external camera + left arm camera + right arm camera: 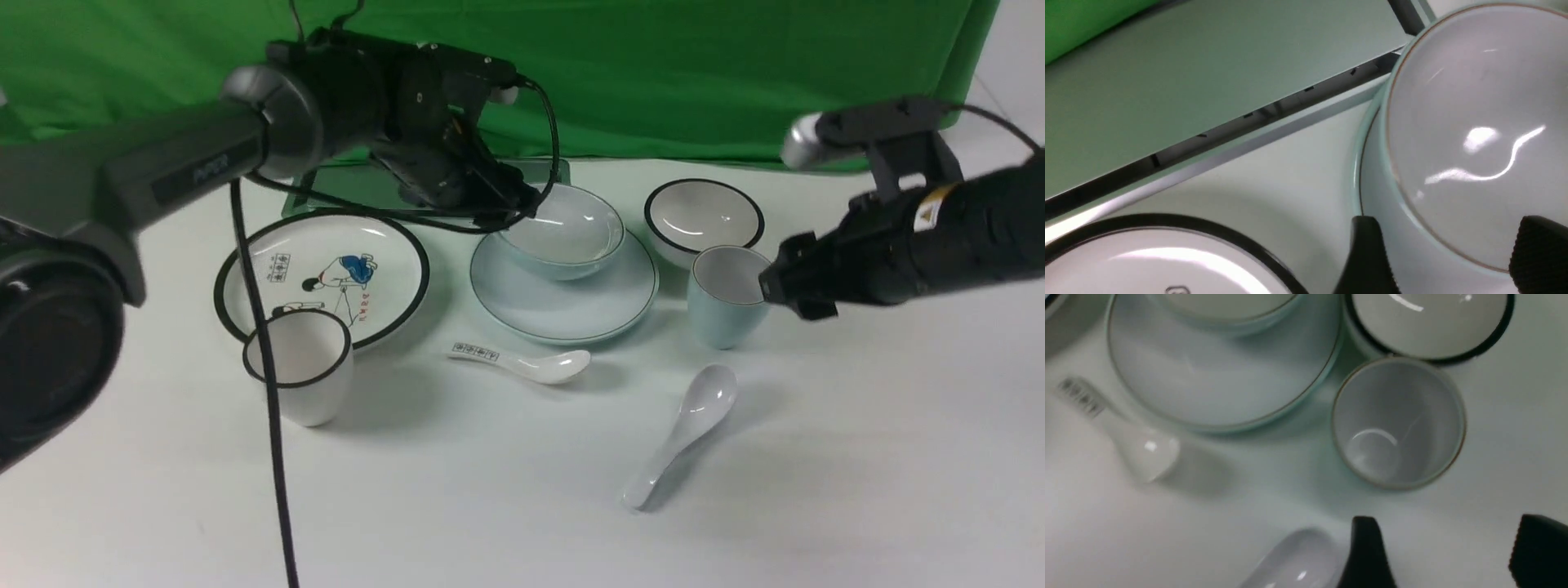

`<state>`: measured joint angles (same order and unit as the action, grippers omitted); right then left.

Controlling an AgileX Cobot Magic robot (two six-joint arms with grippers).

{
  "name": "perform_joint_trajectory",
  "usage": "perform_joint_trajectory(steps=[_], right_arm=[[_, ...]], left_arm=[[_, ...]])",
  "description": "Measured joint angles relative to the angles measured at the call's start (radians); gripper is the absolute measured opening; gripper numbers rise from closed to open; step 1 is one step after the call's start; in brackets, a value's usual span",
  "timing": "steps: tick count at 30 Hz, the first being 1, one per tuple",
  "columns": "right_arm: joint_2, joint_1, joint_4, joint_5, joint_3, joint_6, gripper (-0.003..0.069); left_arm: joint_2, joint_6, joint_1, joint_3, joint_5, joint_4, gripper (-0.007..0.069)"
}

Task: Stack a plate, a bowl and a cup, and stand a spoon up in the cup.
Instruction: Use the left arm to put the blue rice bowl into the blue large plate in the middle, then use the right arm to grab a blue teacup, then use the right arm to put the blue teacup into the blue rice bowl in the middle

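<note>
Left claw (516,212): jaws wide, one finger (1367,261) outside the bowl's near wall, the other over its hollow; both are cut off by the frame edge in the wrist view. In the front view it is mostly lost among dark arm and cables.
Right claw (769,287): jaws wide, nothing between them; it covers part of the cup's right rim in the front view.
Bowl (567,233): pale blue-green, on the far part of the plate, left rim hidden by the left claw; whether it sits level is unclear.
Plate (571,314): pale blue-green, centre of table (816,506).
Cup (722,314): pale blue, upright, empty, just right of the plate.
Spoon (682,433): plain white, lying flat near the cup on the robot's side; only its scoop end shows in the right wrist view.
Marked spoon (522,363): beside the plate's near edge, print blurred.
Cartoon plate (384,269), white cup (298,380): left; cup overlaps the plate's near rim.
Black-rimmed bowl (704,216): behind the pale cup.
</note>
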<state>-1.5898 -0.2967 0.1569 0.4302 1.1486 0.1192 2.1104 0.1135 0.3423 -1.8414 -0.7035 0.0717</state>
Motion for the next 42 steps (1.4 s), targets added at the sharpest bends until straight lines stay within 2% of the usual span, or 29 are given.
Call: perform_joint_trajectory(steps=[4,8,10,12,13,15,16,17,18,21,25,30,36,42], right_arm=[[-0.137,0.037,-0.001,0.042,0.128,-0.003,0.0484],[-0.278,0.044,-0.001,0.085,0.251,-0.010,0.0477],[-0.328,0.044,-0.001,0.091,0.285,-0.011,0.0435],[-0.344,0.043,-0.001,0.091,0.294,-0.008,0.0405],[-0.364,0.041,-0.001,0.095,0.302,0.012,0.0326],[-0.371,0.040,-0.001,0.100,0.302,0.039,0.0222],[-0.371,0.040,-0.002,0.101,0.302,0.042,0.0210],[-0.371,0.040,-0.001,0.103,0.305,0.068,0.0113],[-0.369,0.040,-0.001,0.109,0.310,0.079,0.0078],[-0.368,0.037,-0.002,0.159,0.334,0.090,0.0075],[-0.368,0.015,-0.004,0.332,0.476,0.133,0.0074],[-0.379,-0.053,-0.005,0.395,0.680,0.157,0.0074],[-0.531,-0.153,-0.002,0.354,0.921,0.170,0.0074],[-0.739,-0.170,-0.015,0.385,1.068,0.162,0.0074]], left_arm=[[-0.165,0.001,0.000,0.042,-0.024,0.000,0.0385],[-0.395,0.003,-0.001,0.193,0.012,0.001,0.0258],[-0.527,0.003,-0.001,0.303,0.026,0.001,0.0182],[-0.588,0.003,-0.001,0.358,0.027,-0.005,0.0150],[-0.698,0.003,-0.001,0.462,0.012,-0.032,0.0098],[-0.806,-0.006,-0.001,0.557,-0.012,-0.072,0.0056],[-0.818,-0.007,-0.001,0.580,-0.018,-0.072,0.0052],[-0.911,-0.024,-0.002,0.678,-0.044,-0.120,0.0026],[-0.967,-0.039,-0.002,0.738,-0.058,-0.148,0.0015],[-1.077,-0.073,-0.003,0.857,-0.072,-0.201,0.0001],[-1.284,-0.169,-0.003,1.084,-0.023,-0.294,-0.0005],[-1.372,-0.252,-0.003,1.301,0.223,-0.317,-0.0008],[-1.373,-0.269,-0.003,1.330,0.324,-0.262,-0.0008],[-1.373,-0.269,-0.003,1.330,0.331,-0.236,-0.0008]])
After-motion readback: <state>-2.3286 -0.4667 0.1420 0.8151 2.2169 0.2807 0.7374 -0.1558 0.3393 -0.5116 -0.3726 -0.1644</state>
